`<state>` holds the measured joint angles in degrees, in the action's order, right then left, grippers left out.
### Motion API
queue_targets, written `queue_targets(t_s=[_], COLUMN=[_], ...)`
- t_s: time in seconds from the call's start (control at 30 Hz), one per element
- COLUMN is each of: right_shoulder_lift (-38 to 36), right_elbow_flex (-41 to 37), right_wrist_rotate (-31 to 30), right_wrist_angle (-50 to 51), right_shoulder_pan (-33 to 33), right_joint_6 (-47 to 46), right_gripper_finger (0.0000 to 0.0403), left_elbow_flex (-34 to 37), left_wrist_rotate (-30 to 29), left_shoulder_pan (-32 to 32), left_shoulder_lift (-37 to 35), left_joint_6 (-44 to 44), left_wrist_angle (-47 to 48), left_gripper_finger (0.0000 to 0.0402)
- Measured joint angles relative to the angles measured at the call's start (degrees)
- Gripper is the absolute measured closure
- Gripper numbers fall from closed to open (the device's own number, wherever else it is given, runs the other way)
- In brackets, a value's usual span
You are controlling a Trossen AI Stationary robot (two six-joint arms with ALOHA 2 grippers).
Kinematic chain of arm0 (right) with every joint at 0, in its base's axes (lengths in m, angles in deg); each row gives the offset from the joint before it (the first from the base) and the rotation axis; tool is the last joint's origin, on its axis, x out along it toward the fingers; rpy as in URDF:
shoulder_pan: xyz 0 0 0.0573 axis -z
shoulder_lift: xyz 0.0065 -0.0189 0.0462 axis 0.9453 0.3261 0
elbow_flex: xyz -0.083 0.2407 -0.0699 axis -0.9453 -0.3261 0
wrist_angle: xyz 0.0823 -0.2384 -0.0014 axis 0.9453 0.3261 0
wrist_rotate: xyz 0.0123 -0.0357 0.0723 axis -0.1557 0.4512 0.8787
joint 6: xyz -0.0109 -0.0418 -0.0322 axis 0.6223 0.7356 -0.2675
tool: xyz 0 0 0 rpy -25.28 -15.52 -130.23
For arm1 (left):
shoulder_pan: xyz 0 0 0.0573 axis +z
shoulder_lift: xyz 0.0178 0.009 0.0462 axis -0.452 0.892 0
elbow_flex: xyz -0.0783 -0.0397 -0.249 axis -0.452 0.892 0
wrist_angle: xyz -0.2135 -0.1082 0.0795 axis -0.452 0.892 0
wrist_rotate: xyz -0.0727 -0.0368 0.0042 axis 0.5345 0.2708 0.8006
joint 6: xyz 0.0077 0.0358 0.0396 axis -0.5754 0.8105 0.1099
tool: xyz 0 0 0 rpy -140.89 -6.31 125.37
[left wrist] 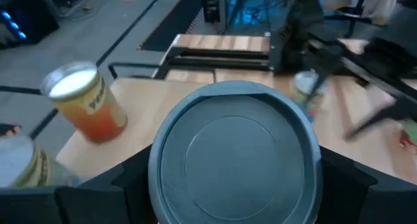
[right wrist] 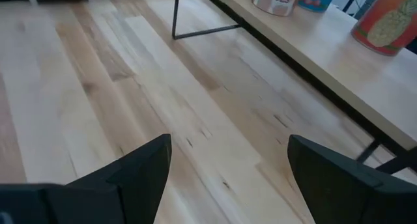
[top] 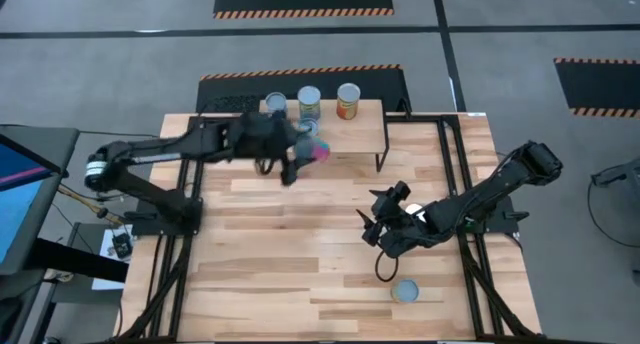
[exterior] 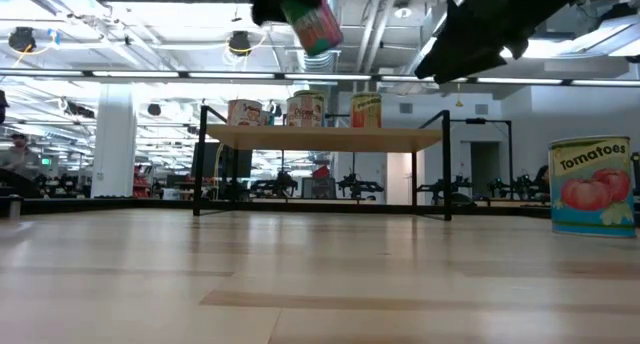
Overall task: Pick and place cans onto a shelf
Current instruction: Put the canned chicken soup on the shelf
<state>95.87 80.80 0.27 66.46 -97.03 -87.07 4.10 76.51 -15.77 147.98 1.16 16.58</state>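
My left gripper [top: 303,150] is shut on a can with a pink-red label [top: 319,149], held over the near edge of the shelf [top: 360,134]. The can shows tilted at the top of the low view [exterior: 312,20]. The shelf is a light-wood plank on thin black legs. Three cans stand upright on it along its far edge [top: 276,104] [top: 309,102] [top: 348,99]. A tomato-label can [top: 405,290] stands on the table near the front edge. My right gripper [top: 384,220] is open and empty over the table's middle right. My left gripper pinches the can's side wall [left wrist: 163,185] between its two fingers [left wrist: 120,188]; the can's round silvery end [left wrist: 234,160] faces the wrist camera. The fingers come roughly level from the table's left. The can is lifted clear, tilted, above shelf height.
The orange-label can [left wrist: 86,105] on the shelf stands well apart from the held can. The shelf's black legs [top: 380,159] stand on the tabletop. Black rails [top: 455,184] run along the table's edges. Bare wood lies between the shelf and the front can.
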Motion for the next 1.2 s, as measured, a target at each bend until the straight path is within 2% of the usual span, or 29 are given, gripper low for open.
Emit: queue_targets(t_s=[0.1, 0.27, 0.43, 0.57, 0.73, 0.87, 1.2], right_shoulder_lift=[0.0, 0.0, 0.0, 0.0, 0.0, 0.0, 0.0], right_elbow_flex=[0.0, 0.0, 0.0, 0.0, 0.0, 0.0, 0.0], right_wrist_rotate=[-0.1, -0.1, -0.2, -0.2, -0.1, 0.0, 0.0], right_wrist_angle=[0.3, 3.7, 12.6, 16.8, 16.8, 16.5, 16.4], right_shoulder_pan=[0.0, 0.0, -0.4, -1.2, -2.1, -2.9, -2.7], right_joint_6=[-0.1, -2.2, -10.5, -15.5, -16.6, -16.6, -16.6], right_gripper_finger=[0.0074, 0.0074, 0.0074, 0.0074, 0.0074, 0.0074, 0.0074], left_elbow_flex=[-4.2, -14.1, -25.3, -31.1, -35.2, -35.7, -35.7], left_wrist_rotate=[2.4, 2.7, 5.7, 8.0, 9.8, 9.9, 10.2], left_shoulder_pan=[3.4, 7.3, 9.9, 11.2, 12.7, 13.6, 14.1], left_shoulder_lift=[5.4, 15.3, 23.5, 27.7, 32.2, 34.3, 34.3], left_joint_6=[0.4, 1.5, 1.7, 2.5, 2.5, 2.1, 2.5], left_wrist_angle=[0.6, 4.5, 11.9, 15.5, 17.1, 17.7, 18.8], left_gripper_finger=[0.0131, 0.0128, 0.0125, 0.0124, 0.0124, 0.0124, 0.0122])
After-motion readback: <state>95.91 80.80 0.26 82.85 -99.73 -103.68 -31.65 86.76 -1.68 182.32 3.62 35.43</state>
